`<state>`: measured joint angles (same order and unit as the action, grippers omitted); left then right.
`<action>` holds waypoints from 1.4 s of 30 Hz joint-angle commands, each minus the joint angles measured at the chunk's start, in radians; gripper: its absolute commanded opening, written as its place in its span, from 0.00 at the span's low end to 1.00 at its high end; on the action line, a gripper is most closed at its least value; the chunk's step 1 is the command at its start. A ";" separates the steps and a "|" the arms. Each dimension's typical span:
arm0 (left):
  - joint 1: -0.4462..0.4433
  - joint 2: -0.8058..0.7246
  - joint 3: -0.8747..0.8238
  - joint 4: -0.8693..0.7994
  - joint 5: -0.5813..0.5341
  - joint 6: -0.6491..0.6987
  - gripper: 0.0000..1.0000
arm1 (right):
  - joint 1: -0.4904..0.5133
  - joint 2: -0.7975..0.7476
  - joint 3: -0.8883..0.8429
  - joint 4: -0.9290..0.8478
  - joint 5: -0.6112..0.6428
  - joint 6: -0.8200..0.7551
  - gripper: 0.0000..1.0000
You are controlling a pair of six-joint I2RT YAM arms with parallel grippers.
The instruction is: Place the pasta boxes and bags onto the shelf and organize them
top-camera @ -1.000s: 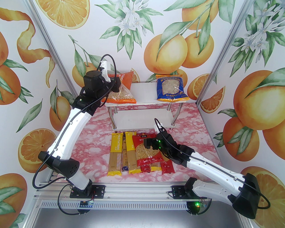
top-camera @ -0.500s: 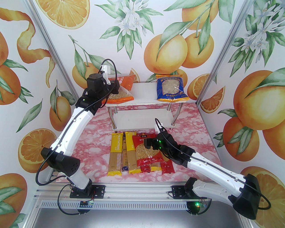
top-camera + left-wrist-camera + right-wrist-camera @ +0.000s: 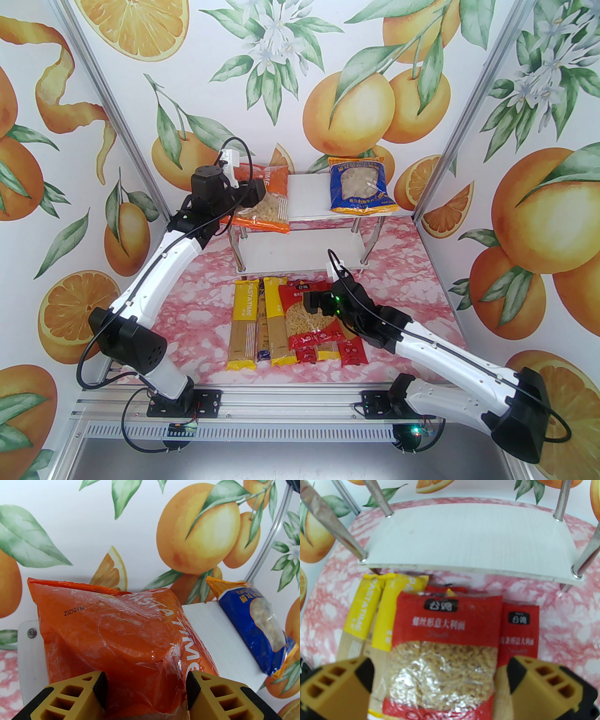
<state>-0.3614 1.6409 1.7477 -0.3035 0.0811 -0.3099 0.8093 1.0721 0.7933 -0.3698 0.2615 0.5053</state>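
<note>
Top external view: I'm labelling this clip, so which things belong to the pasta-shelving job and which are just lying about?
Part of the job: orange bag, blue bag, red bag, spaghetti packs, shelf.
Just surroundings: pink marbled tabletop, orange-print walls.

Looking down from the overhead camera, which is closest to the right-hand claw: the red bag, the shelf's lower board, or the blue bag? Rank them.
1. red bag, directly under the open right gripper.
2. lower board of the shelf, just beyond the bag.
3. blue bag, at the right end of the top board, farthest back.
</note>
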 commanded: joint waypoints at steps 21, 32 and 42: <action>-0.021 0.004 -0.111 0.043 -0.222 -0.050 0.62 | -0.008 -0.056 -0.026 -0.027 0.014 0.029 1.00; -0.023 0.054 -0.054 0.043 -0.279 -0.069 0.62 | -0.008 -0.063 -0.029 -0.026 0.021 0.025 1.00; -0.022 0.104 0.004 0.040 -0.313 -0.070 0.62 | -0.010 -0.084 -0.034 -0.047 0.033 0.017 1.00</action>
<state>-0.3859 1.6966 1.7359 -0.2054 -0.1993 -0.3683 0.8093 1.0073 0.7712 -0.3950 0.2672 0.5255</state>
